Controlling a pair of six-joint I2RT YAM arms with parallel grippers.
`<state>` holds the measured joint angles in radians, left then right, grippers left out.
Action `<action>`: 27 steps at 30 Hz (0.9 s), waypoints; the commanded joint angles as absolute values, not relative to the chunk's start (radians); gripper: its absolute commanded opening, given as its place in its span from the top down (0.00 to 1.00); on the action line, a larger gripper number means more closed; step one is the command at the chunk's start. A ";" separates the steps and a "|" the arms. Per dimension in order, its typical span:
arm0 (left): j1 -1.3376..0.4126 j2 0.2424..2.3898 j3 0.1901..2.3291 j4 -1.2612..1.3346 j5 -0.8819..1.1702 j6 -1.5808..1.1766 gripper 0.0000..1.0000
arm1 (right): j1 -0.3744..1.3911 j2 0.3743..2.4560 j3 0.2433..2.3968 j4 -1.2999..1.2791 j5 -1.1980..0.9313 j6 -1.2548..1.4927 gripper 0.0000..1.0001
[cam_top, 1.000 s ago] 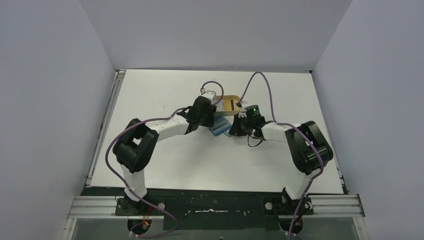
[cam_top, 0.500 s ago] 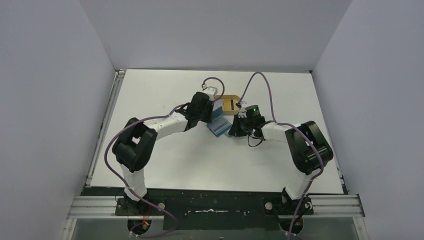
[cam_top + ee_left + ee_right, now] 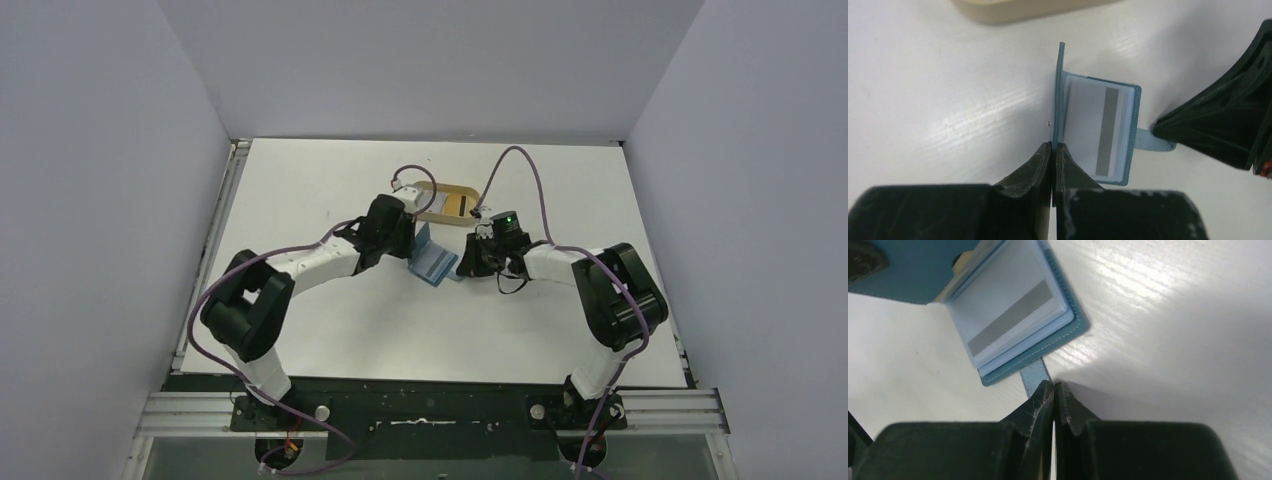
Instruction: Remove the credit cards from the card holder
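The teal card holder (image 3: 437, 263) lies open on the table between my two grippers. My left gripper (image 3: 1053, 146) is shut on its cover (image 3: 1060, 90) and holds it upright on edge. A whitish credit card with a grey stripe (image 3: 1095, 127) sits in the top clear slot and also shows in the right wrist view (image 3: 1008, 315). My right gripper (image 3: 1053, 385) is shut, its tips down at the end of the snap tab (image 3: 1033, 376). In the top view the left gripper (image 3: 413, 243) is left of the holder and the right gripper (image 3: 466, 264) is right of it.
The tan oval tray (image 3: 447, 203) stands just beyond the holder, with a gold-tan shape in it too small to make out. Its rim shows at the top of the left wrist view (image 3: 1018, 7). Purple cables arch over both wrists.
My left gripper has closed on the holder's cover. The holder shifted slightly left. The right gripper has stayed in place.
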<state>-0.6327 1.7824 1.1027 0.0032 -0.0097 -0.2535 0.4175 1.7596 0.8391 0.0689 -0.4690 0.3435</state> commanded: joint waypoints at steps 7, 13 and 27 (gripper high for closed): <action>-0.635 1.395 0.751 -0.072 -0.175 -0.563 1.00 | 0.407 1.696 0.954 -0.237 -0.340 0.265 0.81; -0.754 1.231 0.619 -0.174 -0.418 -0.744 1.00 | 0.456 1.658 1.140 -0.245 -0.269 0.172 0.22; -0.892 1.115 0.474 -0.112 -0.577 -0.985 1.00 | 0.511 2.251 1.982 -0.595 -0.023 0.209 0.50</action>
<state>-0.8696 1.1576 0.5331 -0.2054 -0.5262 -0.9112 0.4923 2.1429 1.8416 -0.4450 -0.1276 0.1947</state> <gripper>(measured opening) 0.020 0.518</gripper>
